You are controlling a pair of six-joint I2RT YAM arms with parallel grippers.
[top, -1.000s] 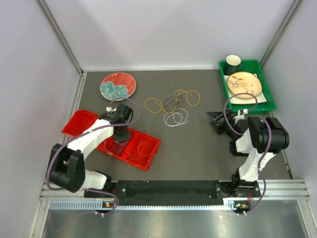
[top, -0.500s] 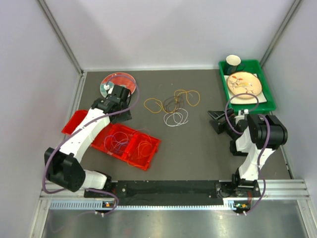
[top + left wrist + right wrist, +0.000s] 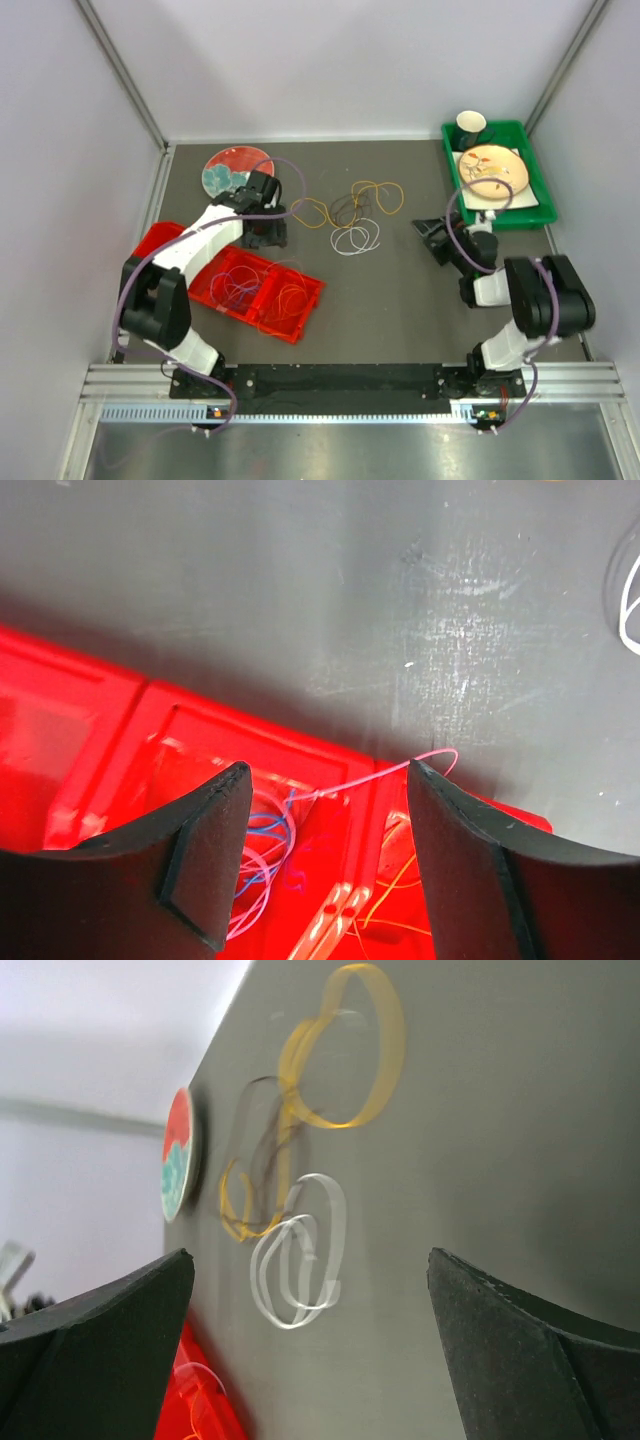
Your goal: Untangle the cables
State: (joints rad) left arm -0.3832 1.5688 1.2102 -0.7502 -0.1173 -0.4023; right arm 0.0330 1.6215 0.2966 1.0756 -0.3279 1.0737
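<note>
Yellow, dark and white cables (image 3: 350,212) sit tangled beyond the red tray (image 3: 160,250), which already holds several loops. My left end effector (image 3: 325,790) hangs at that tray's far edge, parted and empty; my right end effector (image 3: 310,1340), well right of it, is wide and empty.

Right tool (image 3: 310,1257) spread wide above the tabletop (image 3: 490,1160), white cables (image 3: 300,1250) dead ahead, yellow cables (image 3: 392,1045) overlapping a dark cable (image 3: 262,1145) beyond, plate (image 3: 177,1155) left.
</note>
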